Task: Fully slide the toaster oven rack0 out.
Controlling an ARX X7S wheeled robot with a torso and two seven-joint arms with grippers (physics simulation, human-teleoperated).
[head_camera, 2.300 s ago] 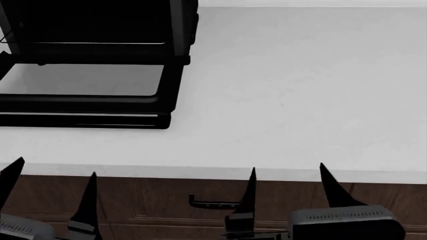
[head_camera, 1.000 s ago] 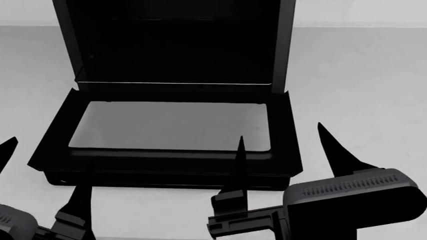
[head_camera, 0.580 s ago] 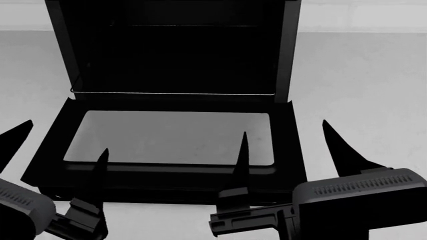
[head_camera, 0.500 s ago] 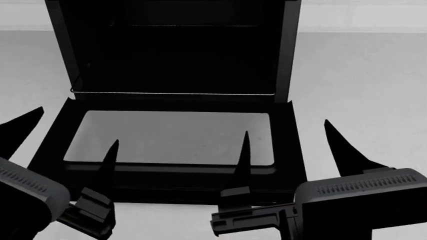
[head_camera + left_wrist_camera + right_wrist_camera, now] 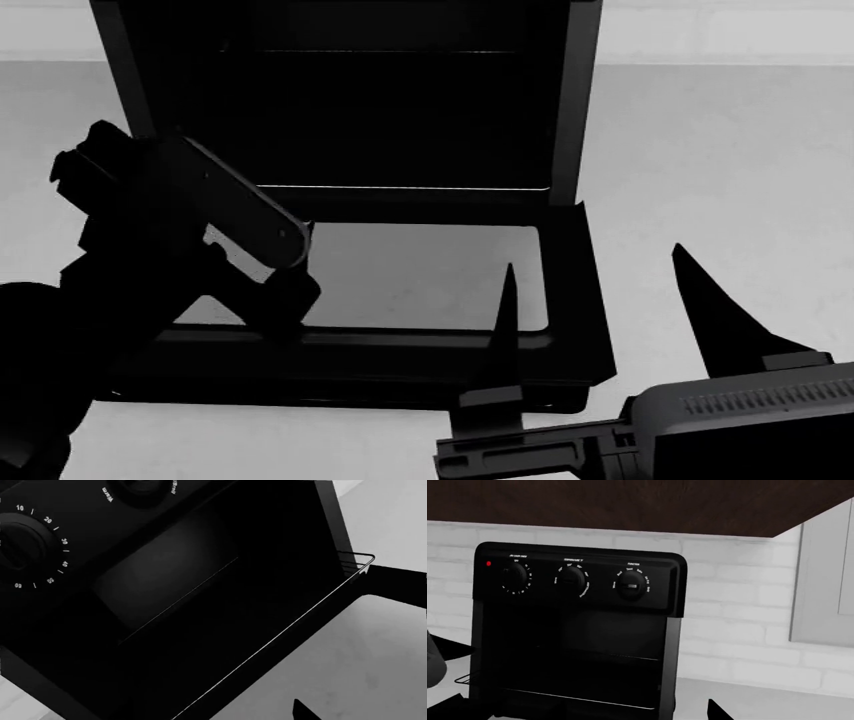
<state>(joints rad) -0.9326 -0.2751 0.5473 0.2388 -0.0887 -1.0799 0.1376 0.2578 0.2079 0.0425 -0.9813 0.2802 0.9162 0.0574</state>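
The black toaster oven (image 5: 347,90) stands at the back with its door (image 5: 561,340) folded down flat, its glass pane facing up. The rack0 shows as a thin silvery front bar (image 5: 400,187) at the cavity mouth, and also in the left wrist view (image 5: 287,625) and the right wrist view (image 5: 580,699). My left gripper (image 5: 260,235) hovers over the door's left part, close to the cavity. One fingertip (image 5: 303,712) shows off-centre, so it is open and holds nothing. My right gripper (image 5: 607,310) is open and empty, in front of the door's right corner.
The oven stands on a light countertop (image 5: 721,160) with bare surface to its right. A white brick wall (image 5: 734,630) and dark upper cabinets (image 5: 627,505) are behind it. Three dials (image 5: 570,577) sit across the oven's top panel.
My left arm has risen and swung forward over the door's left part toward the cavity. My right gripper has dropped slightly and shifted right. The oven and rack have not moved.
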